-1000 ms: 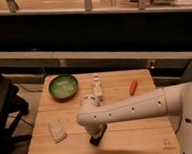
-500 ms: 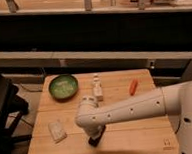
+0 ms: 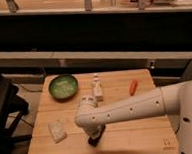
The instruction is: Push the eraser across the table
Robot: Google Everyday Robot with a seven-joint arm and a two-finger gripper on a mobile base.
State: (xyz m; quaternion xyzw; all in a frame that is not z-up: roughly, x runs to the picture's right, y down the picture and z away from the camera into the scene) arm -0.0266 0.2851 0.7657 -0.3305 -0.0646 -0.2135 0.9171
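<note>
My white arm reaches in from the right across the light wooden table. My gripper points down near the table's front, left of centre, with its dark tip at or just above the wood. A small dark shape sits right at the gripper tip; I cannot tell whether it is the black eraser or part of the gripper. No other black block shows on the table.
A green bowl stands at the back left. A small white bottle stands at the back centre. An orange carrot-like piece lies at the back right. A pale crinkled packet lies at the front left. A dark chair stands left of the table.
The gripper and arm stay almost where they were; the tip has shifted only slightly near the front of the table. Nothing else has moved.
</note>
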